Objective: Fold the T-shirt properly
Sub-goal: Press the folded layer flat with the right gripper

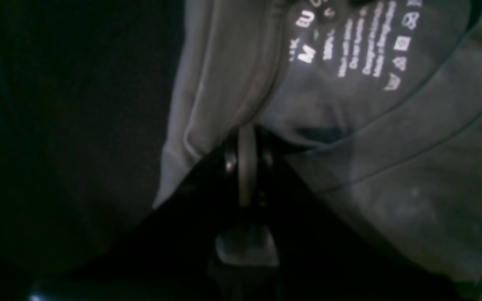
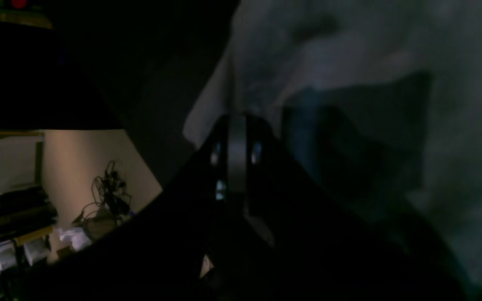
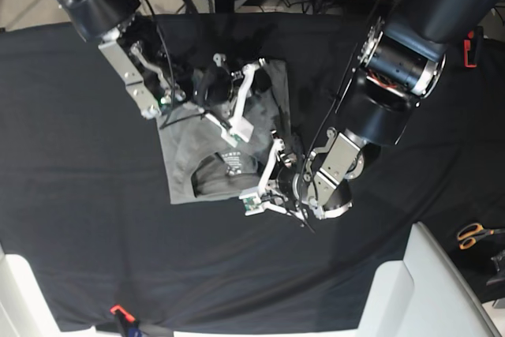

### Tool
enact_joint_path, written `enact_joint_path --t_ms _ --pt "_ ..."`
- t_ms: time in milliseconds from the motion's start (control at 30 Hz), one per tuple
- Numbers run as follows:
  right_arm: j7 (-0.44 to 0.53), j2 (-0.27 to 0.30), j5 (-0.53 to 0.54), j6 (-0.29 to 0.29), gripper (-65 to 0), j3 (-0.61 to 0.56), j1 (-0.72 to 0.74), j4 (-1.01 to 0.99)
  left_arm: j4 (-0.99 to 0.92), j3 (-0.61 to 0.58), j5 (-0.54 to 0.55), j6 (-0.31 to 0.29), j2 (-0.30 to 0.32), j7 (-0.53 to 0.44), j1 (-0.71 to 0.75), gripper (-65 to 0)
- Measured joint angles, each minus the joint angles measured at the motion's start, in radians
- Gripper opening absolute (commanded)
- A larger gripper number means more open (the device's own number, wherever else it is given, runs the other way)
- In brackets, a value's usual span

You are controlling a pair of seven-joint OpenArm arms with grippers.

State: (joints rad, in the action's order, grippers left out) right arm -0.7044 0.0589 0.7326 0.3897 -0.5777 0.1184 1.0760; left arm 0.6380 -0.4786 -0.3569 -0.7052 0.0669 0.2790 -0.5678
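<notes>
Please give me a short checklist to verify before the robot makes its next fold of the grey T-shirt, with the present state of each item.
1. Left gripper has cloth: ok, its fingers are shut on the T-shirt edge beside the neckline.
2. Right gripper has cloth: not ok, its fingers are shut but empty.
3. Printed label is visible near the left grip, so the collar end is known: ok.
4. Shirt lies flat: not ok, the base view shows it bunched and partly folded over.
5. Black table cloth is not pinched together with the shirt: cannot tell.
6. Scissors are away from the shirt: ok, they lie at the table's edge.
</notes>
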Motion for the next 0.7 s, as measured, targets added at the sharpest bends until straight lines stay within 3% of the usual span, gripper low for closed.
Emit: enact_joint_path --t_ms 167,300,533,600,700 --pt "-0.124 -0.024 -0.001 -0.004 -64.8 0.003 0.022 -0.002 -0.011 0.000 -0.002 0.000 0.002 -0.035 -0.004 -65.0" --pt "-0.216 -0.025 -0.002 0.000 -64.8 0.087 0.008 0.032 -0.020 0.000 -0.006 -0.003 -0.010 -0.018 -0.028 -65.0" --pt "-0.393 -0.026 -0.003 0.006 -64.8 0.249 -0.111 0.375 -0.016 0.004 -0.003 0.001 -0.014 -0.025 -0.103 -65.0" --pt "-0.396 -0.026 0.001 -0.019 -64.8 0.321 -0.141 0.465 -0.016 0.004 -0.006 0.001 -0.011 -0.024 -0.107 -65.0" --pt "-0.369 0.029 -0.008 -0.138 -64.8 0.446 -0.179 0.515 -0.014 0.004 -0.006 0.000 -0.012 -0.021 -0.101 -65.0"
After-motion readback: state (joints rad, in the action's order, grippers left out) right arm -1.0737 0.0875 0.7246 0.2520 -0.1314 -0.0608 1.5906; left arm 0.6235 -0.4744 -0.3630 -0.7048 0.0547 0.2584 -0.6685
